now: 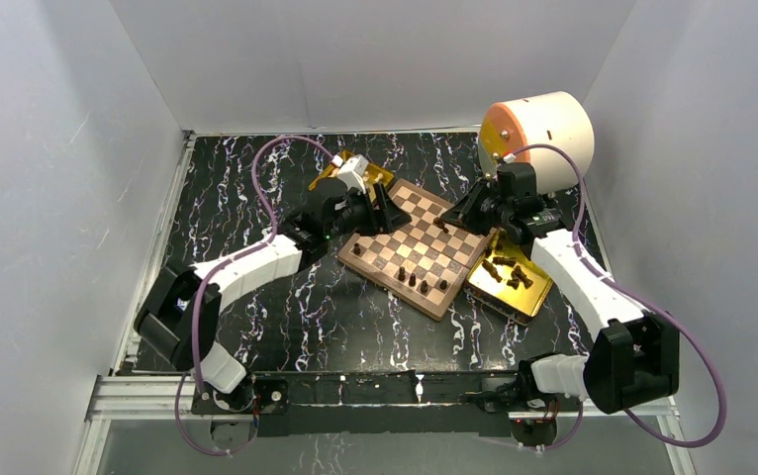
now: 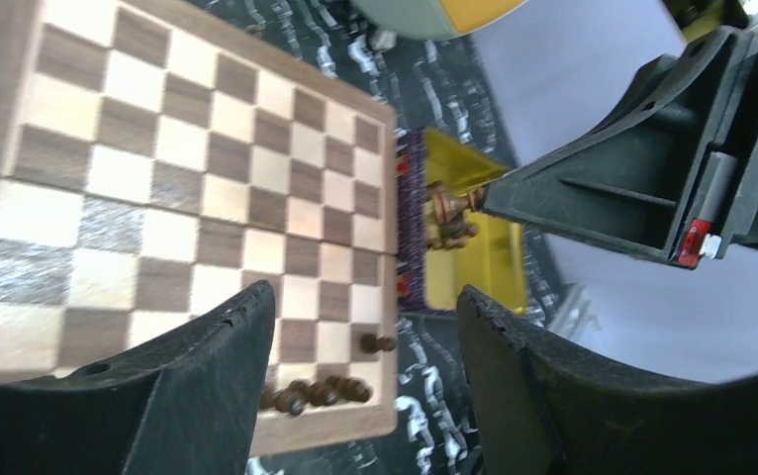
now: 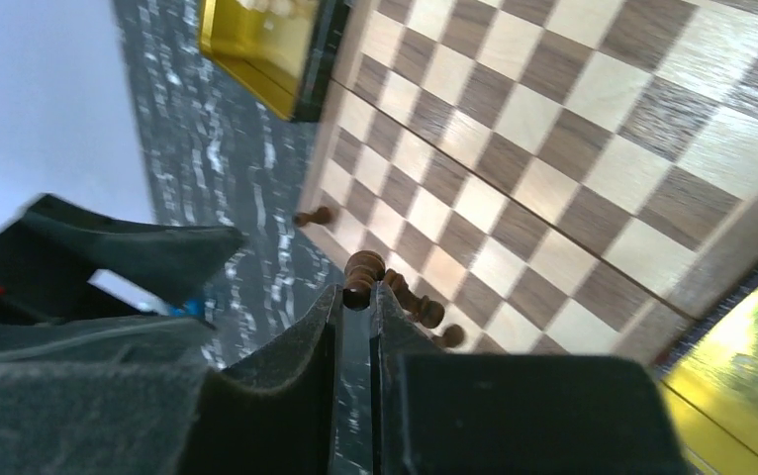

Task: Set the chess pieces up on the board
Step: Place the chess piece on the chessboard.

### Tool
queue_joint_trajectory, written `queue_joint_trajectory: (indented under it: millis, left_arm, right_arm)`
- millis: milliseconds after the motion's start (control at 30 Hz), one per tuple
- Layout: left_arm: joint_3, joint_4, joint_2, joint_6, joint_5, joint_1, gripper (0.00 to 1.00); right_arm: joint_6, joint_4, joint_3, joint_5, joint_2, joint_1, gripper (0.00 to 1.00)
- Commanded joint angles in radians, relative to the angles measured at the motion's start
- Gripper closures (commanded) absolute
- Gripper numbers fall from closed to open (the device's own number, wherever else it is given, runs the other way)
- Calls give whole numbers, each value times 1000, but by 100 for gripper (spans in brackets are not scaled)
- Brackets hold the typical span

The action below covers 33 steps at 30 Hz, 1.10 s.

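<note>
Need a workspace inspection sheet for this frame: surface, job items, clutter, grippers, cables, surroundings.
Surface: black, white-veined marble-pattern tabletop; the board and trays rest on it.
Job's things: the square wooden chessboard sits angled. A few dark brown wooden chess pieces sit near its near edge, and more lie in the shiny gold rectangular tray on its right.
Clutter: a second gold tray beyond the left arm, and a cream cylinder with an orange end at far right.
Grippers: left gripper open and empty over the board. Right gripper shut on one dark brown piece.
Cables: a purple cable loops off each arm.
Surroundings: white walls on three sides.
</note>
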Motion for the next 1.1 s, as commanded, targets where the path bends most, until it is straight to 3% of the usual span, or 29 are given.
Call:
queue_joint_trajectory:
  millis: [0, 233, 433, 700, 1067]
  left_arm:
    - [47, -245, -105, 248, -58, 6, 34]
    - [46, -386, -174, 391, -120, 11, 34]
    - [21, -396, -206, 423, -115, 11, 37]
    - [-6, -506, -294, 444, -280, 12, 38]
    - [-51, -558, -385, 459, -332, 11, 38]
  right_arm:
    - [-174, -95, 63, 74, 11, 32, 86]
    - [-291, -203, 156, 229, 116, 148, 86]
    - [-322, -195, 187, 230, 170, 216, 84]
    - [-380, -236, 248, 404, 325, 276, 82]
    - [-391, -169, 277, 401, 443, 332, 79]
